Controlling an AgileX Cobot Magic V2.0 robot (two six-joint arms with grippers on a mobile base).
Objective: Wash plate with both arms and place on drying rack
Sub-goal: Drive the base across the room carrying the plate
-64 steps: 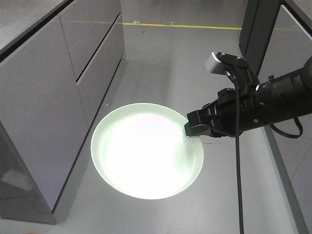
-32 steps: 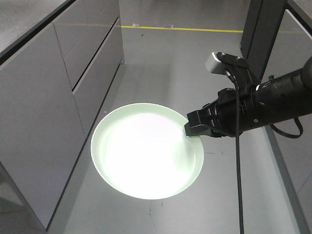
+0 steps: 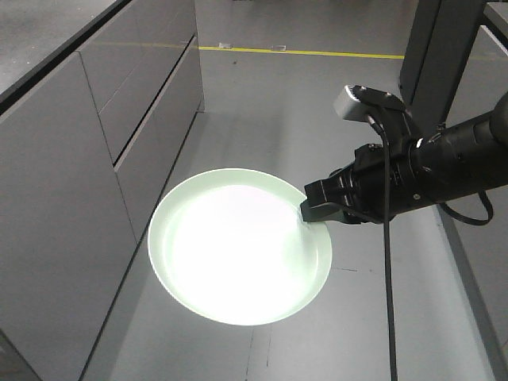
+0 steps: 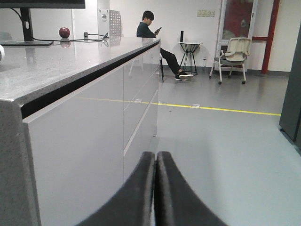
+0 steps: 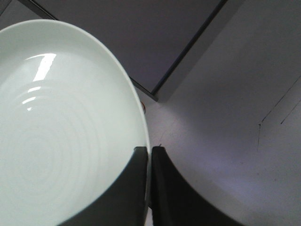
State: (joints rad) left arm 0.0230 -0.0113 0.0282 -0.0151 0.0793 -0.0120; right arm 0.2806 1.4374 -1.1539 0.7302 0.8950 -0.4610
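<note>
Mint plate (image 3: 238, 258) pinched at rim by right gripper (image 3: 306, 213), left gripper (image 4: 154, 181) closed empty; carry it level and slow, rim grip looks slip-prone.

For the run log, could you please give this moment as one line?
right jaws: shut on round pale mint-green plate | left jaws: shut, empty | plate: over grey floor

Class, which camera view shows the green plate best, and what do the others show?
The front-facing view: the whole plate shows, pinched at its rim by the right gripper. The right wrist view crops it to one part; the left wrist view misses it.
</note>
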